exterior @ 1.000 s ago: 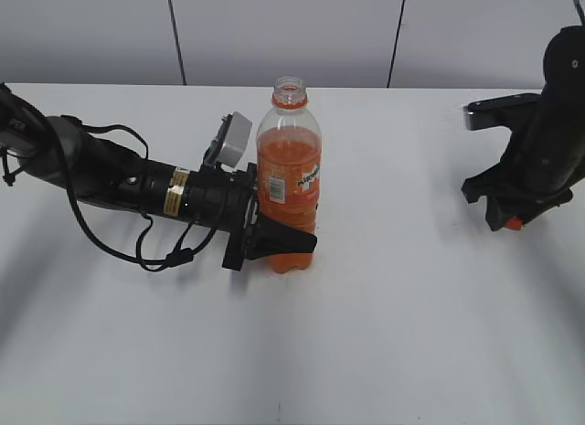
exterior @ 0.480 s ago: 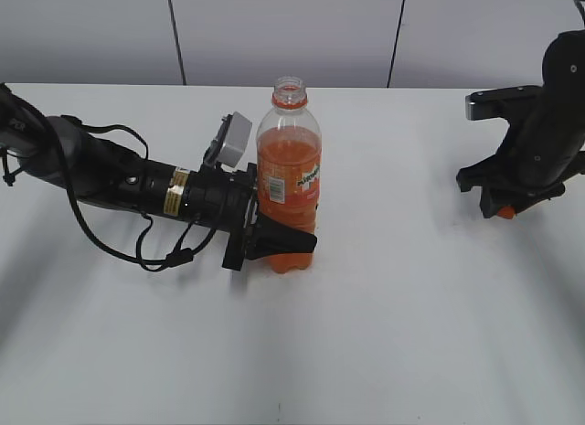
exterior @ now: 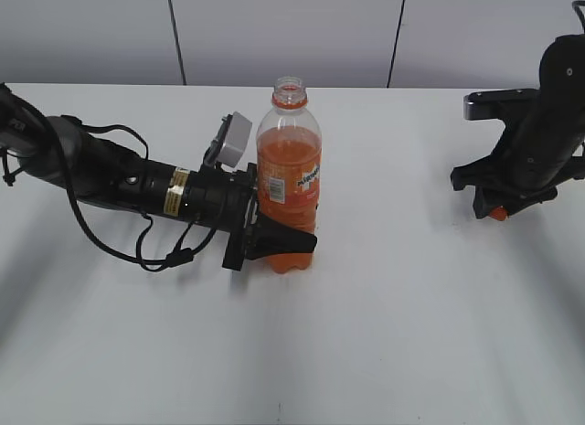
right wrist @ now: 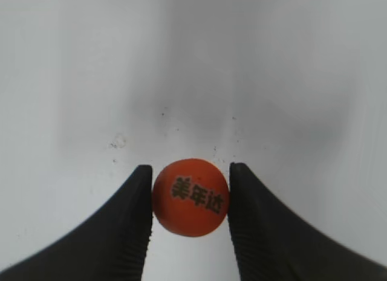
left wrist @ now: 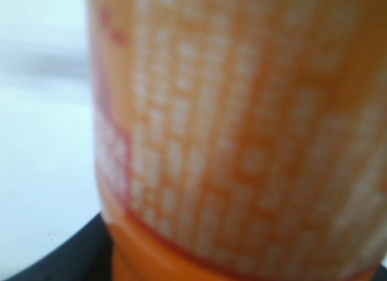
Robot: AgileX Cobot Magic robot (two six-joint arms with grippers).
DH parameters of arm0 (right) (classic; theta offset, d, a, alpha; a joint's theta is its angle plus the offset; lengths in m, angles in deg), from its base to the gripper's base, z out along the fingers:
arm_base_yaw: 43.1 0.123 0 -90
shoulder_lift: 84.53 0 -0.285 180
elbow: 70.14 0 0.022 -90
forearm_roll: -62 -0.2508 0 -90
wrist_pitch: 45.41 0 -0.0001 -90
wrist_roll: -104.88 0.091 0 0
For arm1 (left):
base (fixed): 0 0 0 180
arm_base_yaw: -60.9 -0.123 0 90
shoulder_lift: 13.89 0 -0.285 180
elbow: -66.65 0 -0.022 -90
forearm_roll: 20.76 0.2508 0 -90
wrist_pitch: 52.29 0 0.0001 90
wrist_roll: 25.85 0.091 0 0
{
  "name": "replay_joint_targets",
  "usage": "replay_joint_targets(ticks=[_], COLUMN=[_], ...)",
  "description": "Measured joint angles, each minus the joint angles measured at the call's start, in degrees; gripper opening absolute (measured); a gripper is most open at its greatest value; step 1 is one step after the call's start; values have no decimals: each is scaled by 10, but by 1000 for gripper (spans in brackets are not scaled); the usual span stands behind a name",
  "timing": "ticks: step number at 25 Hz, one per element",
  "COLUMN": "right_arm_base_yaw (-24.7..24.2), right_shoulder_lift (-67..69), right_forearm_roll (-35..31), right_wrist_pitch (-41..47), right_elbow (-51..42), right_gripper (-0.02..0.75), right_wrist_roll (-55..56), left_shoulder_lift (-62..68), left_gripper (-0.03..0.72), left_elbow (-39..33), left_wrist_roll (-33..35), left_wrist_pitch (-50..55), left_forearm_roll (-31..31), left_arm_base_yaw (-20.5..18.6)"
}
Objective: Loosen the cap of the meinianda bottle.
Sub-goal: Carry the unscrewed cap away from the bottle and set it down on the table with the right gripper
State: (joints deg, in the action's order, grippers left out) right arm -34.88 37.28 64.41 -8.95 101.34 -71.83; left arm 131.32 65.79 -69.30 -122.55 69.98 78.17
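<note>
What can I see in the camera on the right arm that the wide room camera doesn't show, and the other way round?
Only the right wrist view shows the cap's printed top, pinched between the right gripper's two black fingers above the table.

Only the exterior view shows the bottle standing upright with its mouth open, the left gripper clamped around its lower body, and both arms.

Both show the white table and the right gripper, though in the exterior view the cap is just a small orange spot under it.
</note>
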Motion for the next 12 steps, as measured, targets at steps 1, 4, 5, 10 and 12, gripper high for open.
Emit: replay_joint_targets(ticks=[1, 4, 5, 10, 12], right_arm_base_yaw=[0, 0, 0, 0, 0], right_shoulder_lift=[4, 14, 16, 22, 22], right_forearm_roll=[-3, -11, -13, -19, -24], right_wrist_pitch=[-2, -3, -4, -6, -8], right_elbow=[0, 0, 0, 0, 0], right_gripper=[303, 303, 303, 303, 303], right_wrist_roll=[0, 0, 0, 0, 0], left_shoulder_lift=[0, 0, 0, 0, 0], left_gripper=[409, 409, 409, 409, 409], left_elbow=[0, 0, 0, 0, 0], left_wrist_roll=[0, 0, 0, 0, 0], left_wrist_pitch=[0, 0, 0, 0, 0], left_forearm_roll=[0, 0, 0, 0, 0], left_arm_base_yaw=[0, 0, 0, 0, 0])
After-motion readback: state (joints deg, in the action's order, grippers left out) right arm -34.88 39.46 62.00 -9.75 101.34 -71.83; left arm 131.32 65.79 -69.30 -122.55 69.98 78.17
